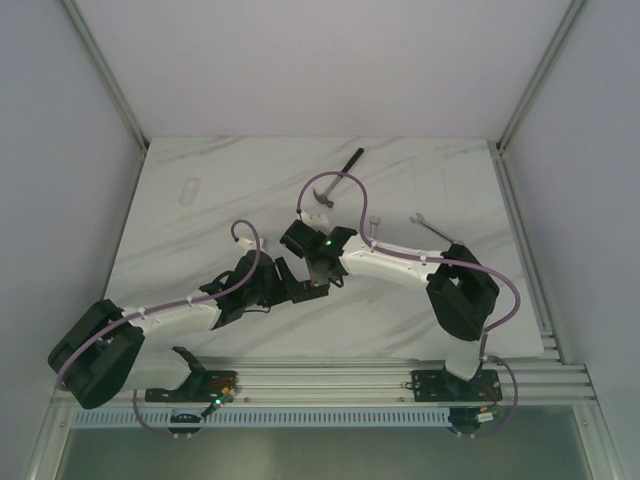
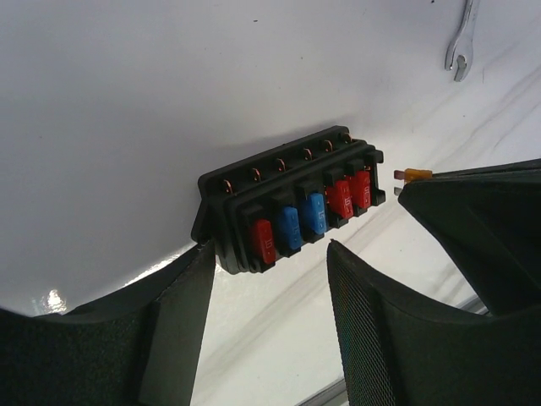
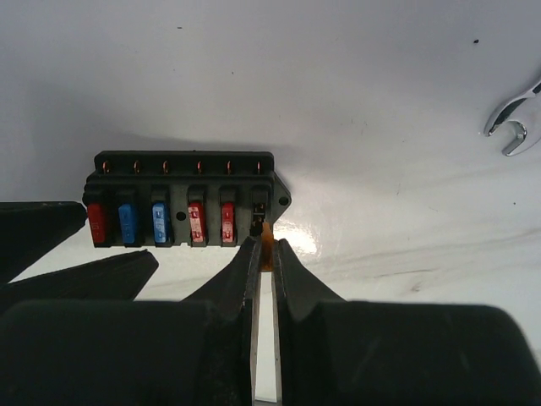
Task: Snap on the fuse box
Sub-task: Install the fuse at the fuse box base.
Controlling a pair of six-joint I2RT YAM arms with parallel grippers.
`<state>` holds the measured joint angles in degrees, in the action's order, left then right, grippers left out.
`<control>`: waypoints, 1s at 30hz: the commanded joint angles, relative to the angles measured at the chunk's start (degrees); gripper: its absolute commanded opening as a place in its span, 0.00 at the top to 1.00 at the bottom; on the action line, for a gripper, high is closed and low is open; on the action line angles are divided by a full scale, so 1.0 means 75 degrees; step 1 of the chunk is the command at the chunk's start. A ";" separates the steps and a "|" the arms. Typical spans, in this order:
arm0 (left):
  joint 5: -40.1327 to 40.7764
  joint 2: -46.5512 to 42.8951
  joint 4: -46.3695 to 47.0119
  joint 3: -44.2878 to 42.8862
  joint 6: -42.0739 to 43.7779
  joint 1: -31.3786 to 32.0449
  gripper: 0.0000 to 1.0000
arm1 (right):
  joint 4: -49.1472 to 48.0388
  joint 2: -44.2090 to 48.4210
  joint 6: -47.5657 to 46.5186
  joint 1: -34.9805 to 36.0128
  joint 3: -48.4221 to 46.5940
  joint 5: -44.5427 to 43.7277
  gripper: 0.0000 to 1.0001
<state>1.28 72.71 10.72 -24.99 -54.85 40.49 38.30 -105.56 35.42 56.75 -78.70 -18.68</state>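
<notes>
Black plastic, the small rectangular fuse box [image 3: 182,203] lies near the middle of the white marbled desk [image 1: 440,180], its row of red and blue fuses running crosswise to the right hand [image 3: 264,254]. That hand is pinched almost closed on a tiny orange blade fuse [image 3: 267,247], directly before the vacant end slot. The left hand [image 2: 270,279] gapes wide, holding nothing, with the box just beyond its fingertips.

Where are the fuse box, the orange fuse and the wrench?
fuse box [image 3: 182,182]: right wrist view, black body.
orange fuse [image 2: 413,175]: left wrist view, exposed tip.
wrench [image 2: 463,38]: left wrist view, shaft.
</notes>
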 commanded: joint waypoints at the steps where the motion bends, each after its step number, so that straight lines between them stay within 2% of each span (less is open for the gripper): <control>1: -0.0087 0.0111 -0.0112 -0.0184 -0.0070 -0.0034 0.36 | 0.0062 -0.0211 0.0176 0.0063 -0.0254 -0.0198 1.00; 30: -0.0153 0.0266 -0.0222 -0.0234 -0.0099 -0.0049 0.39 | -0.0089 -0.0481 0.0176 0.0064 -0.0242 0.0069 1.00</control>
<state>0.99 74.11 10.20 -25.45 -55.05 40.49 37.80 -107.81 35.79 56.75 -78.91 -18.13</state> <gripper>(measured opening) 0.615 0.115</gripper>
